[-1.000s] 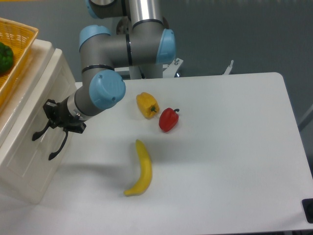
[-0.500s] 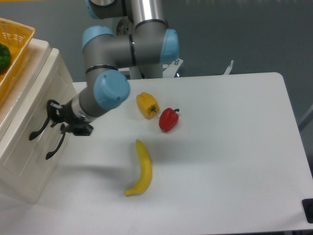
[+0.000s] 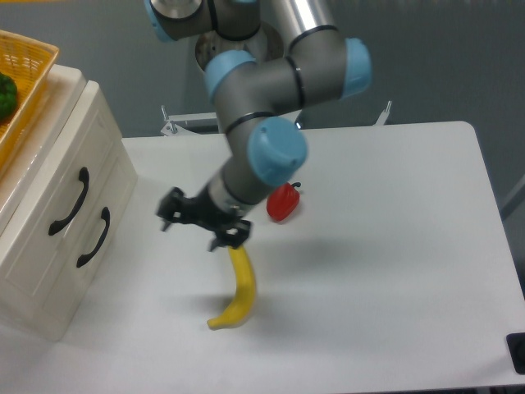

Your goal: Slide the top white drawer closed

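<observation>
The top white drawer (image 3: 57, 185), with its black curved handle (image 3: 69, 202), sits flush in the cream cabinet at the left, level with the lower drawer front (image 3: 105, 246). My gripper (image 3: 197, 230) is out over the table, well to the right of the cabinet and high above the top end of a banana. Its fingers are spread and hold nothing.
A banana (image 3: 238, 291) lies on the white table (image 3: 385, 246) under the gripper. A red pepper (image 3: 285, 207) shows partly behind the arm. A yellow basket (image 3: 25, 74) with a green vegetable (image 3: 6, 92) stands on the cabinet top.
The gripper has left the drawer front and swung right to above the banana. The drawer, already flush a second ago, still sits flush. The arm now hides the yellow pepper.
</observation>
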